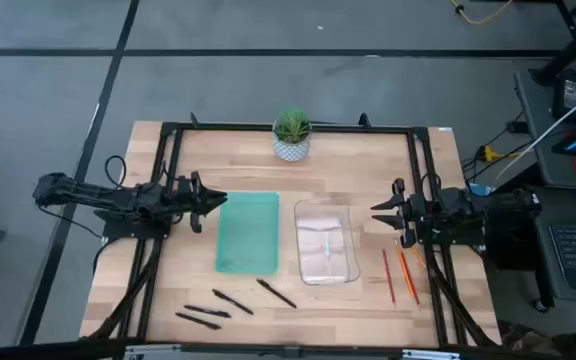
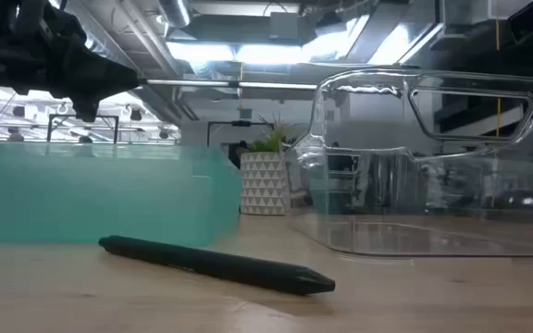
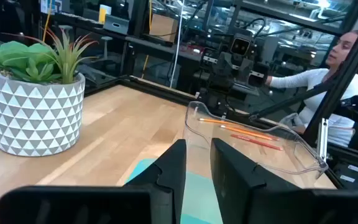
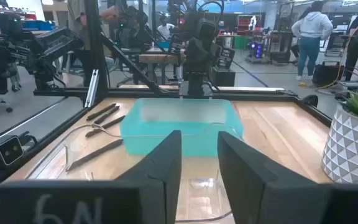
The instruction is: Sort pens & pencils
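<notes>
Near the table's front edge, the pens (image 1: pixel 236 301) are lying slantwise, closest to the left gripper (image 1: pixel 211 201), its fingers standing slightly apart and holding nothing. Off to the right, the pencils (image 1: pixel 400 275) are pointing front-to-back just beside the right gripper (image 1: pixel 380 211), likewise parted and empty.

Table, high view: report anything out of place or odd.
Nothing stands out. The pens lie loose near the green bin, the pencils beside the clear bin; both bins upright, the plant standing.
</notes>
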